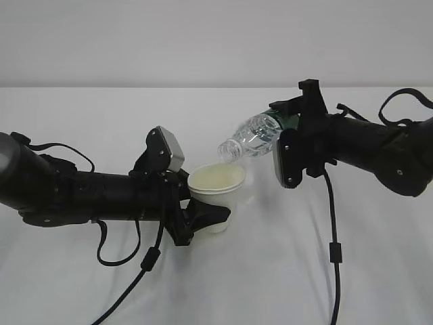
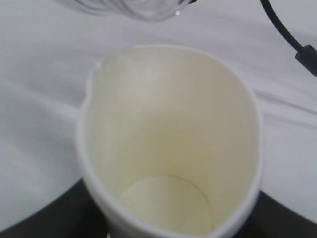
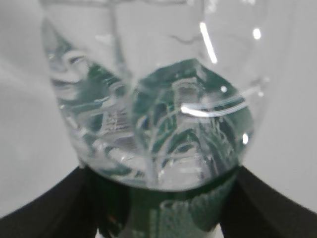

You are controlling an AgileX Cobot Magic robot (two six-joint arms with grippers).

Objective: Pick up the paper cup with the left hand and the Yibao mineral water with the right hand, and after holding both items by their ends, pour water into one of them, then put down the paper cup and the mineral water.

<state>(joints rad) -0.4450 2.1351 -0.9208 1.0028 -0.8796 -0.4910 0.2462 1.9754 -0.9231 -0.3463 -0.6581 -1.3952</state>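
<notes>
1. Nearest in the exterior view, black cables from both arms trail over the white table, one at lower left and one hanging down at right.
2. The left hand reaches in from the left, low over the table, with a grey-silver block on top near its gripper.
3. The left gripper has its fingers pinching the lower body of the paper cup from either side; the cup stands upright, raised slightly off the table, a little left of centre.
4. From the left wrist, the paper cup fills the view: its rolled rim is squeezed into an oval, the cream inside looks dry, and the round bottom shows bare.
5. The Yibao mineral water lies tilted, mouth down and to the left, its open neck just above and right of the cup's rim without touching it.
6. The right hand comes in from the right, higher than the left.
7. The right gripper clamps its fingers on the bottle's base end at the green label.
8. In the right wrist view the Yibao mineral water shows clear water inside, with black fingers at both lower corners.
</notes>
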